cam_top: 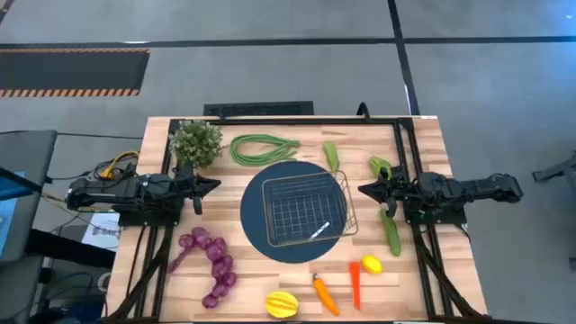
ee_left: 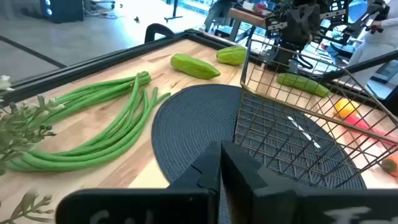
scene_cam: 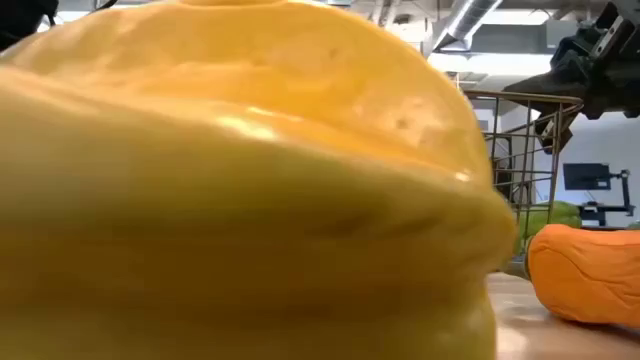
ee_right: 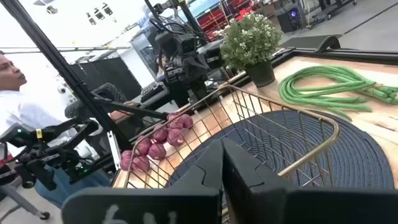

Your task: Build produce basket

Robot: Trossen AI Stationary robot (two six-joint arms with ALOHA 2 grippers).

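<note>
From above: basket [cam_top: 304, 209] at the centre of the bench [cam_top: 252, 283], sitting on a dark blue round mat [cam_top: 261, 236], with only a small white sliver visible inside. Around it by the clock: green bean bundle [cam_top: 263, 148] at eleven, potted plant [cam_top: 196, 141] farther out at ten, one cucumber [cam_top: 331, 156] at twelve, a second cucumber [cam_top: 379, 166] at one, a third cucumber [cam_top: 391, 232] at three, lemon [cam_top: 371, 265] and red chili [cam_top: 355, 285] at five, carrot [cam_top: 324, 295] at six, yellow ribbed fruit [cam_top: 281, 304] near seven, red onion string [cam_top: 211, 263] at eight. Left hand [cam_top: 212, 185] at nine, fingers pressed together, gripping nothing, clear of the mat. Right hand [cam_top: 364, 190] at three, pinched shut and empty, just beside the basket's rim.

At bench height: yellow ribbed fruit [scene_cam: 240, 180] right against the lens, blocking nearly everything. Past it at three o'clock, a strip of basket wire [scene_cam: 525, 140], a carrot [scene_cam: 585, 272], and one dark hand [scene_cam: 560, 85] overhead.

Left wrist: closed dark fingers [ee_left: 239, 171] low in front, bean bundle [ee_left: 99, 127], mat [ee_left: 199, 130] and basket [ee_left: 292, 124] ahead, two cucumbers [ee_left: 196, 65] beyond, opposite arm behind the wire.

Right wrist: closed fingers [ee_right: 239, 168] facing the basket [ee_right: 273, 134], red onions seen through the mesh, plant [ee_right: 252, 43], beans [ee_right: 326, 84], a person in white [ee_right: 25, 106] beyond the bench.
</note>
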